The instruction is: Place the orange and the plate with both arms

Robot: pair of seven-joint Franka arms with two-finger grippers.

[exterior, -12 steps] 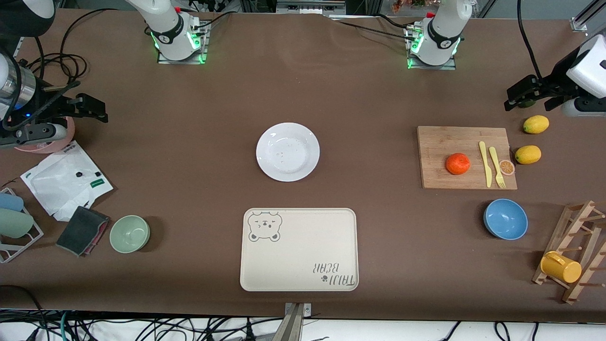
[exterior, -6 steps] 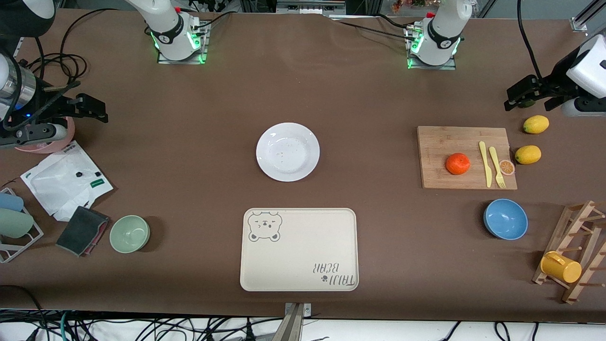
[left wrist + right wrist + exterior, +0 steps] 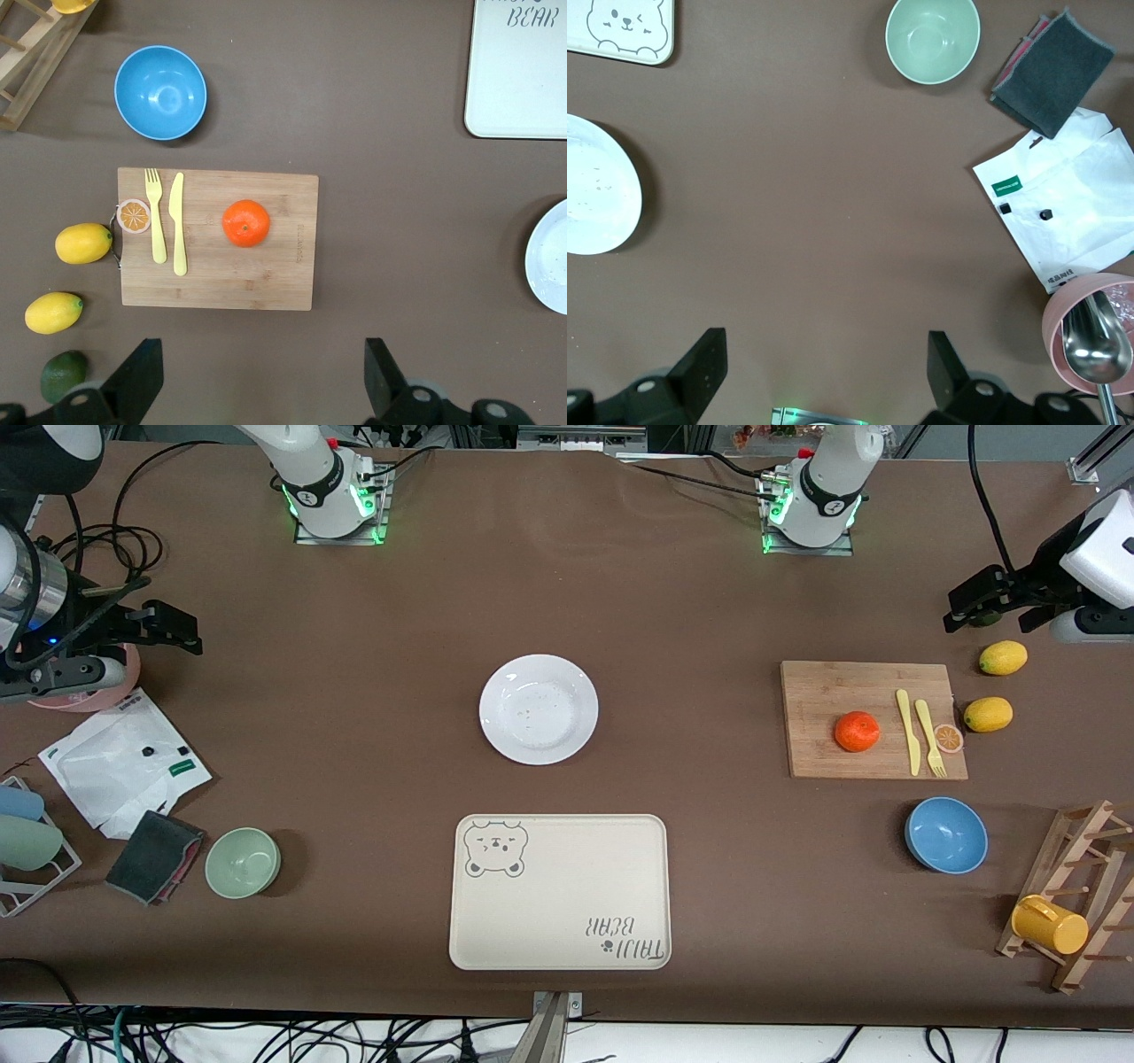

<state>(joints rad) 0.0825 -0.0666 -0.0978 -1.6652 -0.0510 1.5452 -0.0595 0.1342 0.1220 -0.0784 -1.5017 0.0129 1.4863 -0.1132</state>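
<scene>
The orange (image 3: 857, 731) lies on a wooden cutting board (image 3: 842, 691) toward the left arm's end; it also shows in the left wrist view (image 3: 245, 222). The white plate (image 3: 539, 708) sits mid-table, farther from the front camera than the bear tray; its edge shows in the left wrist view (image 3: 549, 270) and in the right wrist view (image 3: 598, 199). My left gripper (image 3: 983, 602) hangs open and empty high over the table's end beside the board (image 3: 261, 381). My right gripper (image 3: 159, 627) hangs open and empty over the right arm's end (image 3: 824, 376).
A cream bear tray (image 3: 560, 892) lies near the front edge. Yellow knife and fork (image 3: 917, 731) and an orange-slice disc (image 3: 949, 737) lie on the board; two lemons (image 3: 988, 714), a blue bowl (image 3: 946, 834) and a mug rack (image 3: 1076, 895) surround it. A green bowl (image 3: 243, 862), cloth, paper bag (image 3: 120, 762) and pink bowl lie at the right arm's end.
</scene>
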